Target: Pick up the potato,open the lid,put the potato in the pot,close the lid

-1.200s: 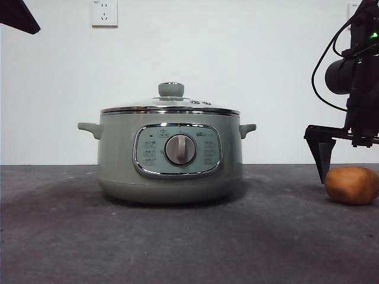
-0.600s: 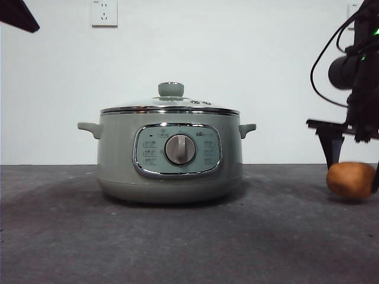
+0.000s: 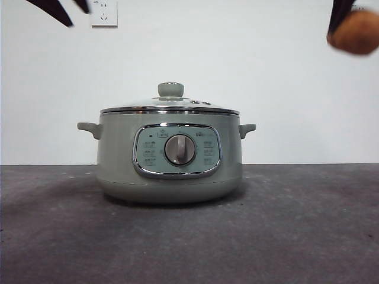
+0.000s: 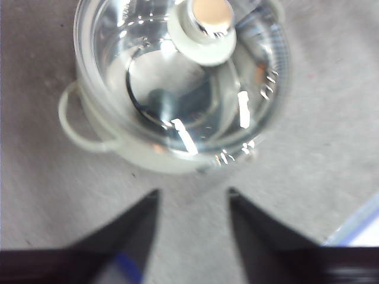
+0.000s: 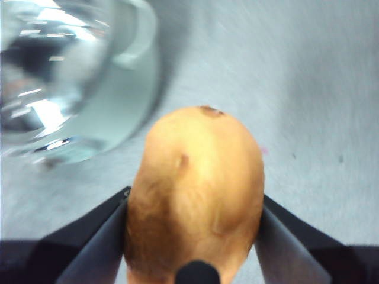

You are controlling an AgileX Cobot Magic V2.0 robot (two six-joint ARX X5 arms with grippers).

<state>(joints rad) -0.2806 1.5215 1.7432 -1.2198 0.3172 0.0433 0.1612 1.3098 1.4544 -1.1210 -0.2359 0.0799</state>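
While clamped between the jaws of the right end effector [image 5: 192, 228], potato [image 5: 195, 195] held high above the desk [image 3: 189, 236], off to one side of the pot [image 3: 169, 157]. Lid [image 3: 170, 106] seated on the pot. Left end effector [image 4: 192, 204] partly open high beside the pot, gripping nothing.

Left hand [image 4: 190, 204] moving high beside the lidded pot [image 4: 177, 89]

Seen from overhead, the glass lid [image 4: 189, 89] sits closed on the pale green pot, its knob [image 4: 204, 26] catching the light, while the two black jaws stand apart over the grey bench [image 4: 331, 142] beside the pot.
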